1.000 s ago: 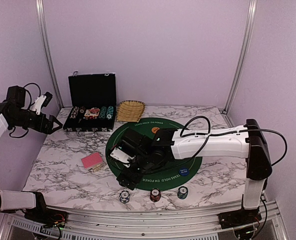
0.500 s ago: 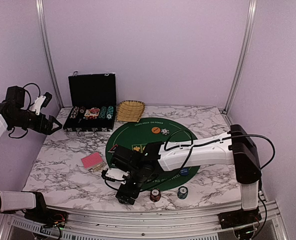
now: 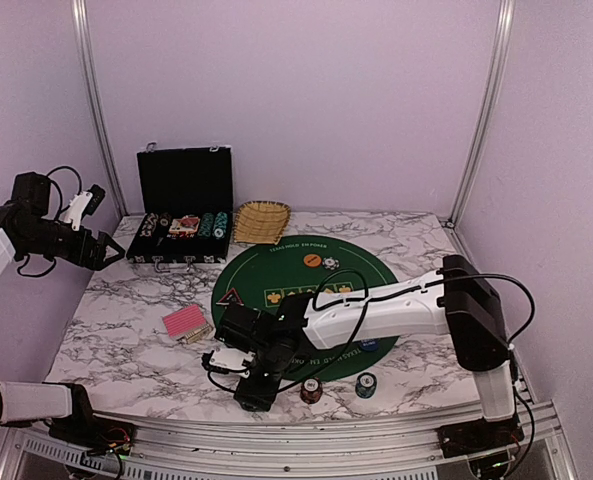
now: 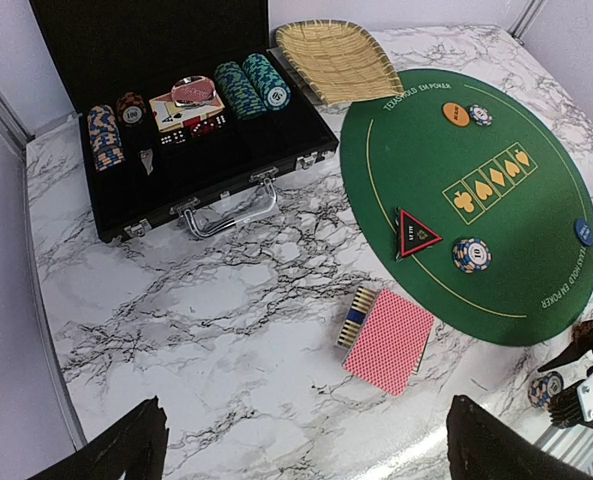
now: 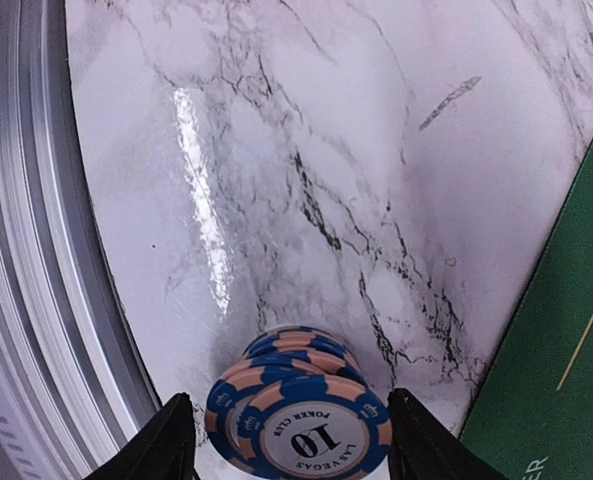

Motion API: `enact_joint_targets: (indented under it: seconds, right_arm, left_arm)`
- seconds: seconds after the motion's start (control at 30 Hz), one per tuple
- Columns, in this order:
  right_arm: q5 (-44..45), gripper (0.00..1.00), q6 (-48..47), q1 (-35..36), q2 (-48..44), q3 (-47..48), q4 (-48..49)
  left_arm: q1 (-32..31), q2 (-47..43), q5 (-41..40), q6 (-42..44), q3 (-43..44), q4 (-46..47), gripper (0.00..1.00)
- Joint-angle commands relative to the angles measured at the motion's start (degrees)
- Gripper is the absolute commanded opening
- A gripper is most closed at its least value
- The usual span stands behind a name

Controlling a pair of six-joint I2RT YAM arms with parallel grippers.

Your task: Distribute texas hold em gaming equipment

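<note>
1. We judge the step in hand to be grasping the blue-and-cream striped poker chip stack [image 5: 298,415], which sits bottom centre of the right wrist view on the marbled bench [image 5: 276,150].
2. The right claw [image 5: 288,445] straddles it, open; contact is possibly not yet made.
3. The left claw [image 4: 306,450] is open and empty.
4. Next we need a square pinch.

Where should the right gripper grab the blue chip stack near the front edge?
Take the blue chip stack by its curved sides, low down, straight from above: it is short, its chips sit offset, and the right gripper has a finger on either side.
</note>
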Motion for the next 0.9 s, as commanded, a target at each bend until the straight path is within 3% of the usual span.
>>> enact_joint_targets:
  seconds: [0.0, 0.27, 0.4, 0.6, 0.87]
  right_arm:
    - [-0.3, 0.6, -0.5, 1.1, 0.8, 2.6, -0.4]
    - [0.3, 0.42, -0.3, 1.3, 0.3, 2.6, -0.3]
    - [1.8, 0.41, -0.3, 1.3, 0.7, 2.6, -0.6]
    - [3.0, 0.51, -0.2, 1.3, 0.9, 2.6, -0.5]
    - [3.0, 0.48, -0.2, 1.3, 0.8, 2.5, -0.3]
  left_arm:
    - [0.1, 0.2, 0.8, 0.7, 0.6, -1.8, 0.99]
    - [0.1, 0.2, 0.7, 0.8, 0.4, -1.8, 0.99]
    - [0.1, -0.1, 0.7, 0.8, 0.4, -1.8, 0.99]
    - [0.1, -0.3, 0.7, 0.8, 0.3, -1.8, 0.99]
    - [0.1, -0.3, 0.6, 0.8, 0.3, -1.8, 0.99]
